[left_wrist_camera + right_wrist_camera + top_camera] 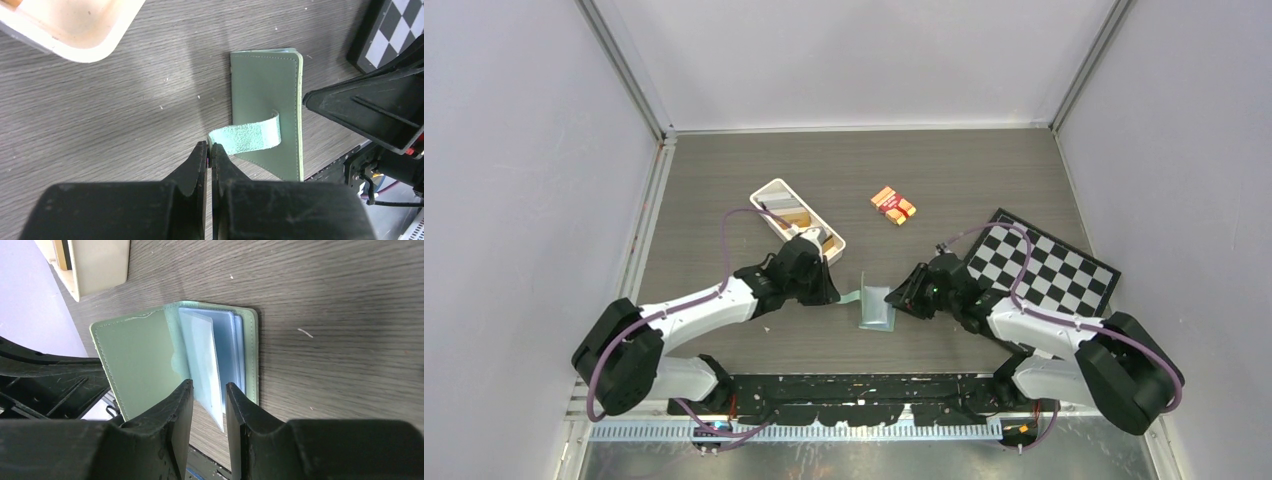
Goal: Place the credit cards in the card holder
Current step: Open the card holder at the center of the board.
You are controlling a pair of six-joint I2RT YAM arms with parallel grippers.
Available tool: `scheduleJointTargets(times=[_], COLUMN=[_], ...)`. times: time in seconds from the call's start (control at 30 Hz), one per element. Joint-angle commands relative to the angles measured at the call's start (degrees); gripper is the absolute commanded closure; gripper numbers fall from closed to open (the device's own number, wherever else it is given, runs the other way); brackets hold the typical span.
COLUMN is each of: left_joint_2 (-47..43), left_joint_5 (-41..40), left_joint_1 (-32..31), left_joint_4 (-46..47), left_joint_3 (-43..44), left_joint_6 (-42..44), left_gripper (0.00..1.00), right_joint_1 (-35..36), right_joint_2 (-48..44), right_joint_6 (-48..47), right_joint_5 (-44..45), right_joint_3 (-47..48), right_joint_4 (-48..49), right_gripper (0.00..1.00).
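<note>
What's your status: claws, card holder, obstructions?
Left claw shut on clasp tab of card holder. Right claw open around inner pocket. Credit cards in white tray. Nothing blocking.
</note>
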Motion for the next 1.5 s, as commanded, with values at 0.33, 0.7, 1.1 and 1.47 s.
scheduleJointTargets(times=[0.33, 0.7, 1.1, 1.47], left_joint_2=[-0.8, 0.4, 2.2, 4.3], left_joint_5=[-3.4, -5.3, -7.6, -7.6], left_joint_1=[0.3, 0.3, 0.3, 0.3], left_joint_4=[-4.1, -4.1, -5.5, -4.9], left_joint_3=[-0.3, -0.7, -1.4, -2.0], left_joint_6=[2.9, 3.0, 4.7, 5.3], left_gripper=[1.00, 1.00, 1.00, 1.00], right_joint_1=[0.4, 1.1, 2.4, 4.7], right_joint_2=[4.9, 8.9, 10.5, 13.2], right_joint_6=[-0.2, -0.7, -1.1, -1.5], right_joint_5=[-1.1, -2.1, -4.5, -6.9], right_joint_3=[2.5, 3.4, 5.1, 7.2], right_joint_4=[4.5, 6.5, 9.6, 13.3], right_gripper=[0.65, 0.65, 0.65, 0.65])
